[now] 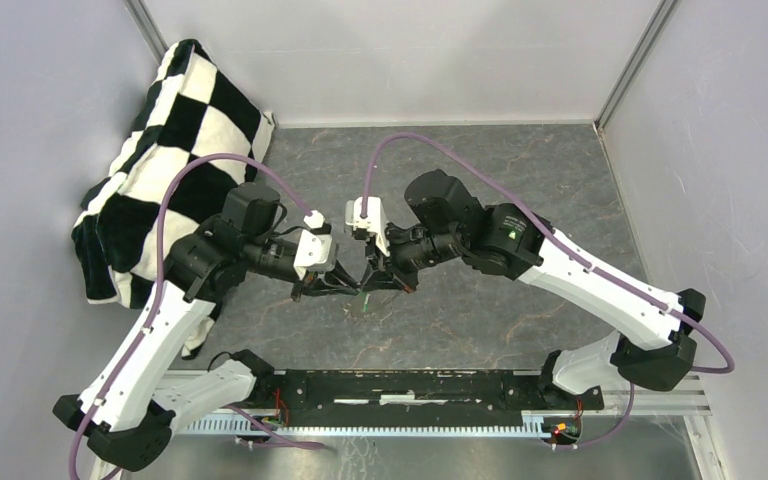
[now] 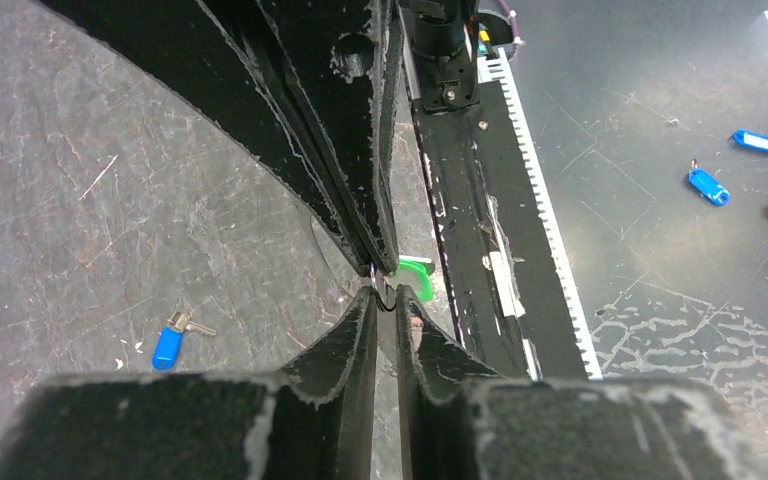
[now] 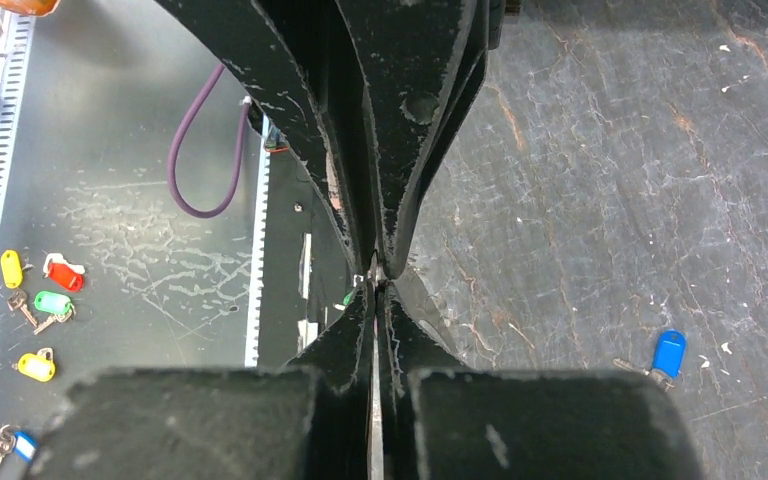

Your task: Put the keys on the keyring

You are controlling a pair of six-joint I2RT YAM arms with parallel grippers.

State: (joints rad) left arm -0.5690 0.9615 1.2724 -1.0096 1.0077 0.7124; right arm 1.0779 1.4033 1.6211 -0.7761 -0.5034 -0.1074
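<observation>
My two grippers meet tip to tip above the middle of the table. The left gripper [image 2: 386,296] stands nearly shut, with a thin grey wire loop, the keyring [image 2: 384,293], pinched at its tips. The right gripper [image 3: 379,287] is shut tight, and its fingers [image 2: 360,190] clamp the same loop from the other side. The green key [image 2: 418,276] hangs at the meeting point, just past the left tips; its green head also shows as a small patch [image 1: 365,301] under the tips. The blue key [image 2: 170,343] lies loose on the grey table, apart from both grippers [image 3: 668,352].
A black-and-white checkered cloth [image 1: 170,150] is bunched at the back left corner. A black rail [image 1: 400,390] runs along the near edge. Below the table lie several spare key tags: blue [image 2: 708,186], yellow [image 3: 36,366], red [image 3: 63,275].
</observation>
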